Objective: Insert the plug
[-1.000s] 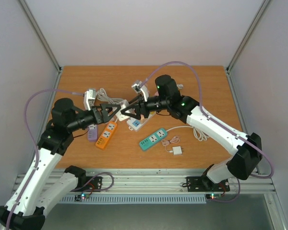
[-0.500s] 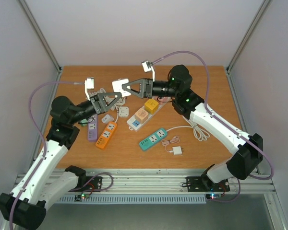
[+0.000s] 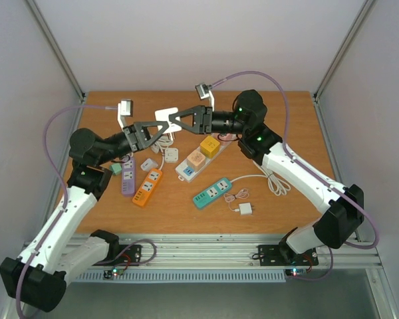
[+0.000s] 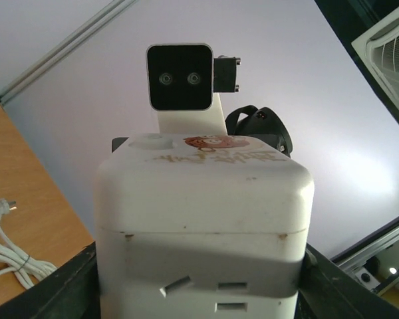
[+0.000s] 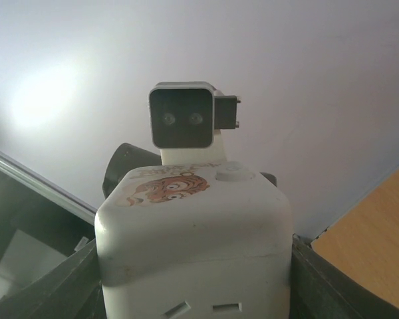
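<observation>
White socket cube (image 4: pixel 203 219) shows its sticker (image 5: pixel 167 188) only in wrist views.

White cube (image 4: pixel 203 219) runs off both wrist views' bottom edge.

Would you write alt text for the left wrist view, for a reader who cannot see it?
A white socket cube fills the lower centre, flanked by the left gripper's dark fingers. Behind it, the other arm's wrist camera faces this way; a white cable lies on the wooden table.

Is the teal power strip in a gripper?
No, the teal power strip lies flat on the table, near its front edge.
</observation>
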